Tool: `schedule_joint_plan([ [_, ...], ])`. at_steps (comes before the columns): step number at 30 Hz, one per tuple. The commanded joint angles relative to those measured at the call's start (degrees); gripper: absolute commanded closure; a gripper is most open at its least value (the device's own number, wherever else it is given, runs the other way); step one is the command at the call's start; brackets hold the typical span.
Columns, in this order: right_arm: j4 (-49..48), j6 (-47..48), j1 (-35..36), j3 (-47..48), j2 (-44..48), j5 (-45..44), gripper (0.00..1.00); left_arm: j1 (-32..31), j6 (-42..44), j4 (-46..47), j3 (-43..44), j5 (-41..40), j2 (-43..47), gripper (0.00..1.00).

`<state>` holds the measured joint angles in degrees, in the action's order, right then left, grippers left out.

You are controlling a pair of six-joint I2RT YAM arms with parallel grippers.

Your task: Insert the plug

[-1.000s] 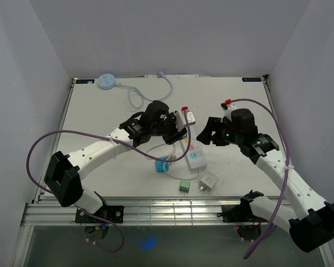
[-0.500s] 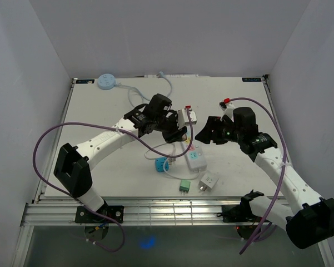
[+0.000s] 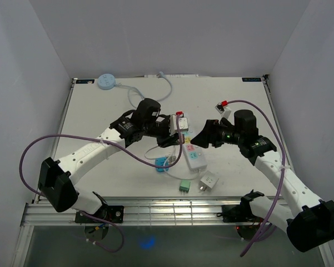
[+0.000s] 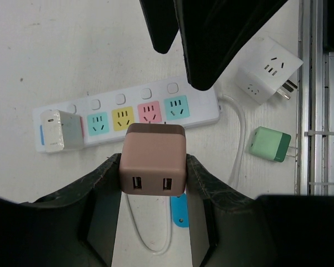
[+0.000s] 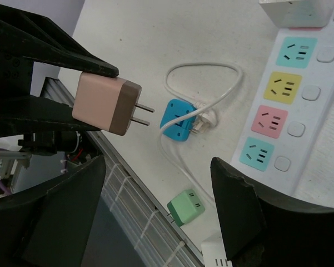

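Left end effector shifted slightly, clamped on plug above power strip — right end effector opened wider.

- The plug is a pinkish-brown cube with two USB ports on its rear face and two flat metal prongs. It is clamped between the left gripper's fingers, in no socket.
- The power strip is white and lies flat, with teal, yellow, pink and teal sockets in a row. The prongs point towards its pink socket.
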<state>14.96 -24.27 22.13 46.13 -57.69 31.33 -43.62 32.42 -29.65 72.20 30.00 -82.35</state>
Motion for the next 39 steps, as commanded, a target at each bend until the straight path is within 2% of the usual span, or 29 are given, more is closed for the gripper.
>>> schedule_joint_plan([
  [1,-5.1,-1.8,-0.2,-1.6,1.2,6.5,0.18,-0.1,2.1,3.0,-3.3,3.0,4.6,1.0],
  [4,-12.9,-5.7,-0.2,-5.2,2.0,13.4,0.19,-0.1,2.0,5.5,-5.8,4.3,6.8,1.0],
  [5,-18.2,-8.6,-0.1,-6.1,2.6,14.4,0.19,0.0,2.1,6.2,-6.3,4.6,7.3,1.0],
  [9,-24.7,-13.8,-0.1,-8.9,3.1,16.1,0.18,-0.1,1.9,7.7,-7.6,6.9,9.7,1.0],
  [17,-28.6,-16.9,-0.1,-10.2,2.4,17.3,0.1,0.0,2.3,9.6,-9.5,9.0,12.4,1.0],
  [22,-39.0,-23.5,-0.1,-13.2,2.5,19.8,0.1,0.0,1.9,13.9,-12.3,11.0,15.6,1.0],
  [39,-53.1,-33.1,0.3,-15.4,0.5,23.5,0.14,0.0,0.2,17.8,-12.9,14.2,16.3,1.0],
])
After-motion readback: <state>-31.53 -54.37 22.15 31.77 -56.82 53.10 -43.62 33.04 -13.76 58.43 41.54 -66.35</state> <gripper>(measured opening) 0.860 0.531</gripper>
